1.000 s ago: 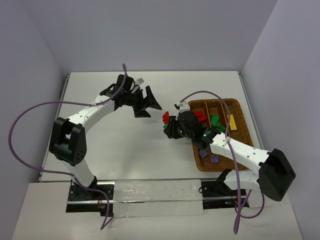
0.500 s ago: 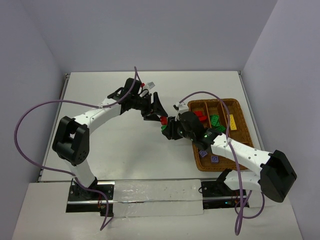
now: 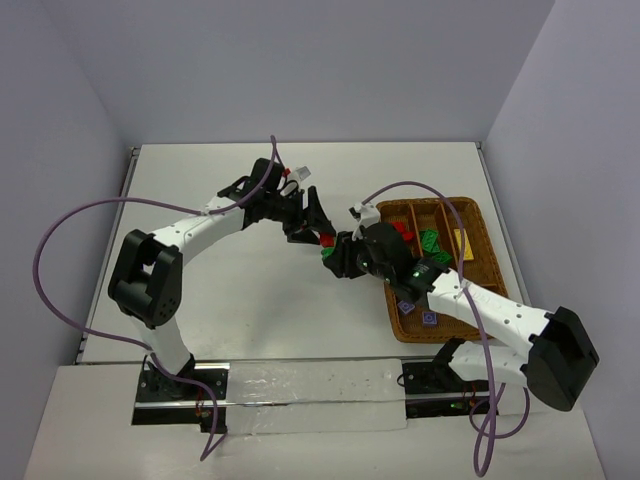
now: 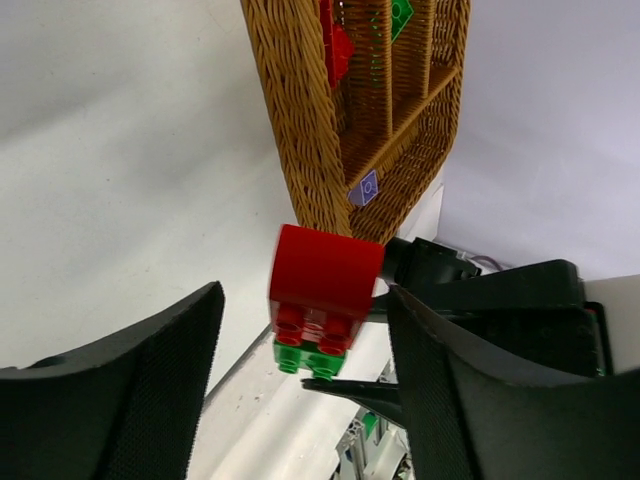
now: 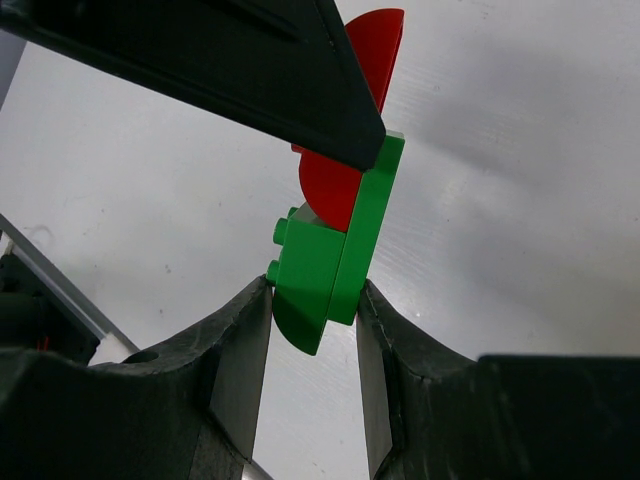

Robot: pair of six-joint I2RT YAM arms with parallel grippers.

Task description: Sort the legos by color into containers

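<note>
My right gripper [image 5: 313,292] is shut on a green lego [image 5: 325,262] that has a red lego [image 5: 345,185] stacked on it, held above the table left of the wicker tray [image 3: 482,222]. In the top view the stack [image 3: 326,243] sits between both grippers. My left gripper [image 4: 305,300] is open, its fingers [image 4: 120,390] either side of the red lego [image 4: 325,268], the right finger close to it. The green lego [image 4: 308,358] hangs below the red one. The tray's compartments hold red [image 3: 401,231], green [image 3: 432,241], yellow [image 3: 460,240] and purple [image 3: 428,318] legos.
The tray's near wall [image 4: 305,130] shows close behind the stack in the left wrist view. Purple cables loop over both arms. The table's right edge runs just past the tray.
My left gripper has swung right from the table's back middle to the stack, and its open fingers now straddle the red lego. My right gripper has held nearly still with the stack.
</note>
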